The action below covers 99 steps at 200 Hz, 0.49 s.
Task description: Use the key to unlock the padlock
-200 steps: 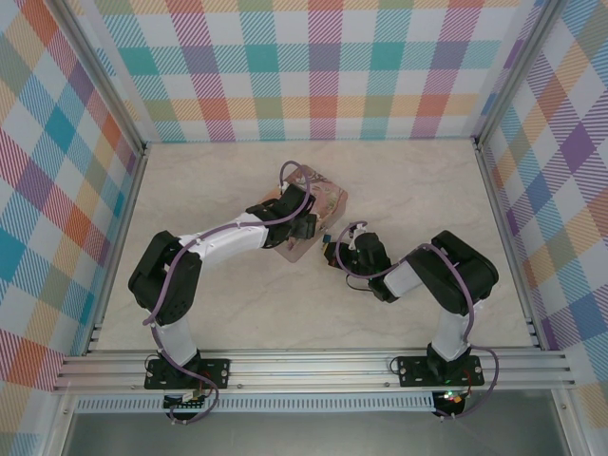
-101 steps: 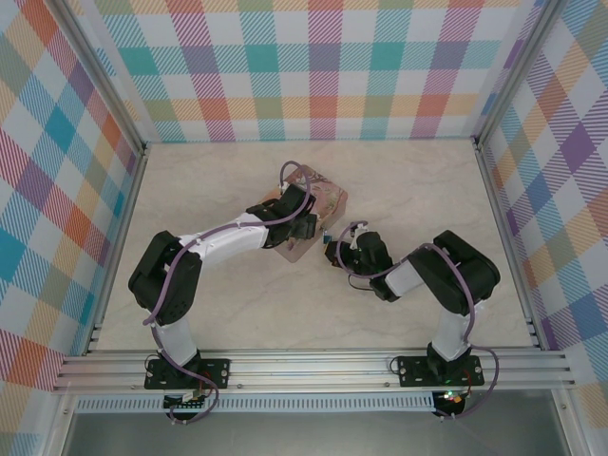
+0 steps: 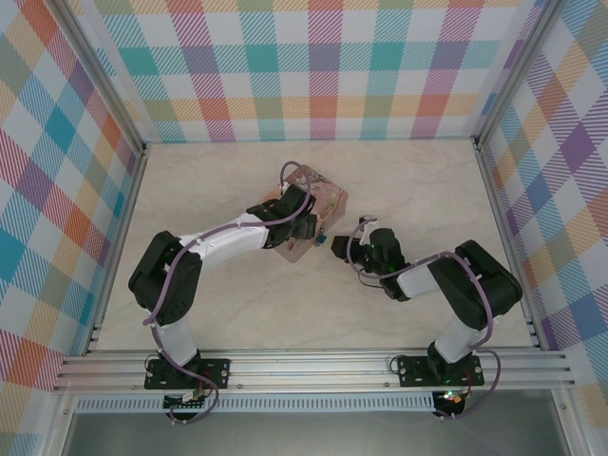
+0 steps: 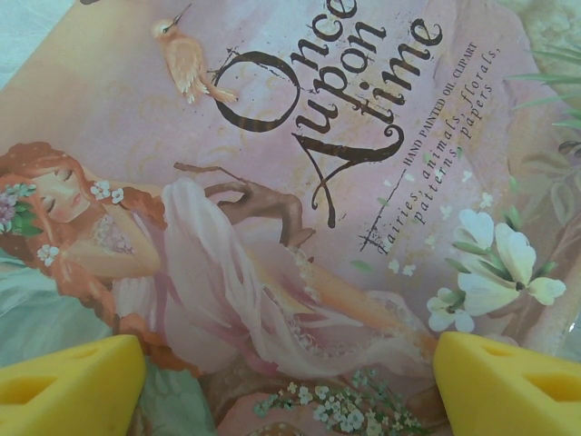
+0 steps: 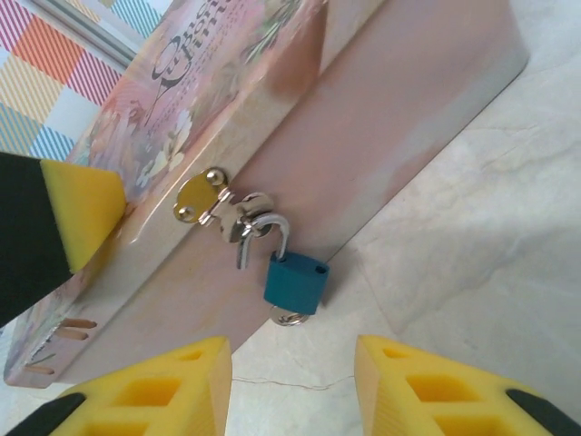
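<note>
The teal padlock (image 5: pixel 295 282) hangs from the brass hasp (image 5: pixel 201 197) on the side of the pink tin (image 5: pixel 390 118). One end of its silver shackle (image 5: pixel 272 232) stands free of the body. The key (image 5: pixel 290 317) sticks out of the padlock's underside, only its small metal head showing. My right gripper (image 5: pixel 292 363) is open, a short way back from the padlock, touching nothing. In the top view the padlock (image 3: pixel 326 238) lies between the tin (image 3: pixel 323 201) and my right gripper (image 3: pixel 340 249). My left gripper (image 4: pixel 290 363) is open, its yellow fingers (image 4: pixel 504 381) spread over the lid.
The tin lies at the middle of a pale marble tabletop (image 3: pixel 408 180) with plaid walls on three sides. A left finger (image 5: pixel 82 213) rests at the lid's edge near the hasp. Bare tabletop lies to the right of the padlock and towards the back.
My right gripper has opened and drawn back from the padlock, leaving the key in it, and the right arm has swung rightward. The left arm and the tin have not moved.
</note>
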Each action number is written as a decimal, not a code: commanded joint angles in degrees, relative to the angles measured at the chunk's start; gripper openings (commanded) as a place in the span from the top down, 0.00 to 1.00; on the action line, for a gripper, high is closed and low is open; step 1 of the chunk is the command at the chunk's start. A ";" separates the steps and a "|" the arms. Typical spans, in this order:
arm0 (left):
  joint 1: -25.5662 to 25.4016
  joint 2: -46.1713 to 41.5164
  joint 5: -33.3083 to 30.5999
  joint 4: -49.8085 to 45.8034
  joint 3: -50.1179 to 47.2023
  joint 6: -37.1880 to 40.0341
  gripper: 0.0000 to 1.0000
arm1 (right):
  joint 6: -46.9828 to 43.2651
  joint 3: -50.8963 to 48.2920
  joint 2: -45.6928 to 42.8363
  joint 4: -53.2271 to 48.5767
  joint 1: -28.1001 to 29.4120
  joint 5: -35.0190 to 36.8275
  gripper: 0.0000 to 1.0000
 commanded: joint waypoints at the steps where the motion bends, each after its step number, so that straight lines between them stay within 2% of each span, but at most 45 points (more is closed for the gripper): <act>1: -0.99 2.84 1.63 -9.99 -2.29 0.87 0.16 | -3.80 1.24 1.38 1.19 -1.77 -8.34 0.59; 47: -1.04 2.66 1.45 -10.06 -2.43 0.87 0.16 | -2.41 4.84 8.48 9.00 -2.91 -15.51 0.60; 80: -1.03 2.47 0.97 -10.16 -2.62 0.89 0.16 | 1.17 4.87 14.17 21.65 -4.83 -19.45 0.46; 99: -0.99 2.24 1.19 -9.93 -2.87 0.85 0.15 | 2.52 5.56 16.82 25.14 -5.40 -20.73 0.44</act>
